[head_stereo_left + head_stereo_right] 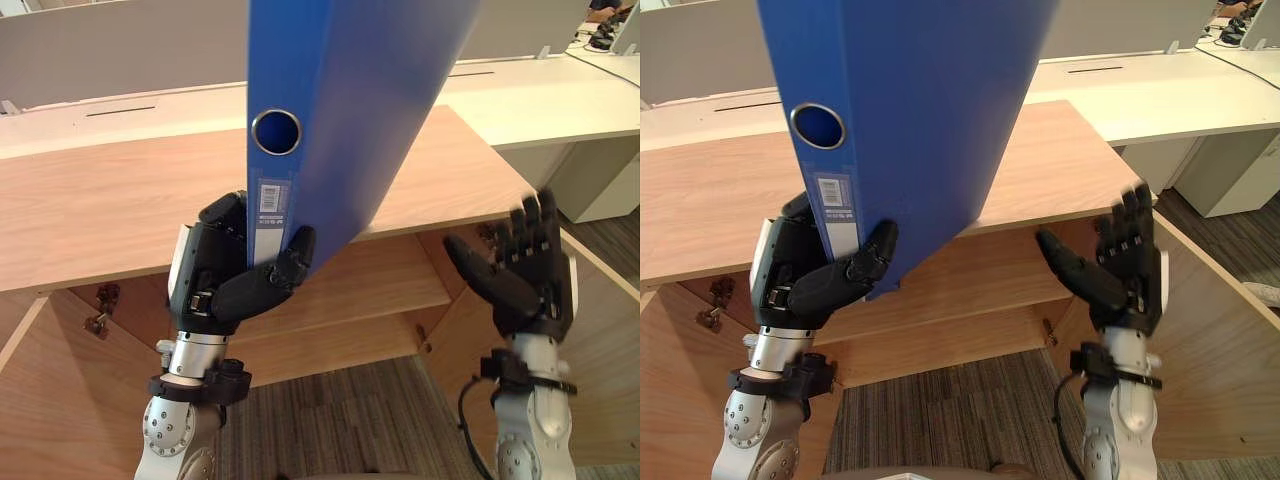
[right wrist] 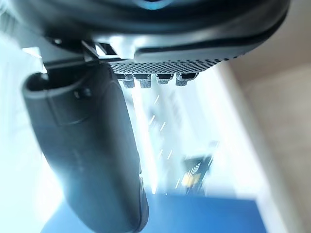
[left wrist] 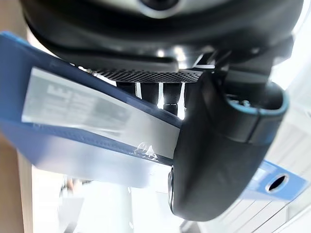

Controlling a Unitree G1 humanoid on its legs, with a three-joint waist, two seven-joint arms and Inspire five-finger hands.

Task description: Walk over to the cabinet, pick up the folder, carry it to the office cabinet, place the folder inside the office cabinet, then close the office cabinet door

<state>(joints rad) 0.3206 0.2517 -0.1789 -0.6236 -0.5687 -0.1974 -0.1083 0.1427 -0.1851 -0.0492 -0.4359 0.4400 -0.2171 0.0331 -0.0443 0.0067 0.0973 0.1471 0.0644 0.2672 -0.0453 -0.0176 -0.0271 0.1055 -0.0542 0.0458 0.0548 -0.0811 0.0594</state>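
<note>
Fingers [image 1: 228,214] of the left hand [image 1: 215,278] are curled behind the folder's spine, thumb clamped across the front: a pinch low at the bottom corner.

Left eye view: blue folder [image 1: 350,100] held upright, leaning slightly to the robot's right, above the top of the wooden office cabinet [image 1: 100,200]. Door panel [image 1: 600,340] stands open and a bare shelf [image 1: 385,290] shows inside. Right hand [image 1: 520,268] is raised beside the folder, apart from it, fingers straight and spread, holding nothing.

Right eye view: the spine carries a round finger hole [image 1: 818,126] with a white label [image 1: 836,210] below it. Covers look stiff, smooth and closed.

Left wrist view: the thumb [image 3: 214,145] lies over the labelled spine, with the blue edge running past it.

Right wrist view: fingers extended. The folder's blue shows beyond the thumb [image 2: 92,145], with no contact visible.

Reading: the carry looks unfinished and bringing the right hand in to grip the folder too is the step in hand. Placing it later calls for bringing the folder down under the cabinet top and onto the shelf. It is tall and held low, so it will probably need tilting, with the free hand steadying the far cover. The door is not yet closed.
</note>
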